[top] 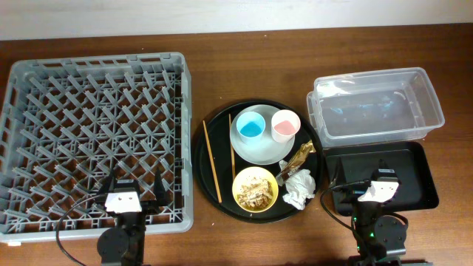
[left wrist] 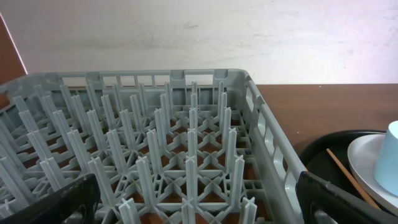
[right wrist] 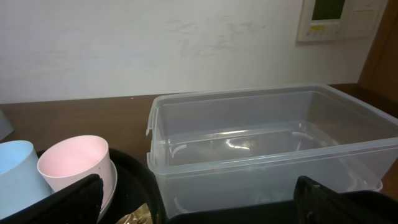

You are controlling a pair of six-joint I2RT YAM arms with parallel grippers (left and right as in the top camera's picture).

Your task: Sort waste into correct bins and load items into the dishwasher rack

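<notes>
Nothing sorted or loaded yet: dishwasher rack (top: 92, 137) at 9 o'clock is empty, and the clear tub (top: 377, 103) at 2 and shallow black tray (top: 415, 159) at 4 show nothing inside. Everything sits on the round black tray (top: 214, 122) mid-surface: blue cup (top: 250, 127) and pink cup (top: 285, 125) on the plate (top: 255, 153) at 12, yellow bowl (top: 256, 190) of scraps (top: 255, 188) at 6, napkin (top: 299, 189) and wrapper (top: 298, 158) at 4, chopsticks (top: 212, 159) at 9. Left jaws and right jaws are both spread wide, holding nothing.

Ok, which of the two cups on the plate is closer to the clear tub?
The pink cup: it stands on the plate's right side, toward the clear tub, while the blue cup stands on the left, nearer the chopsticks.
</notes>
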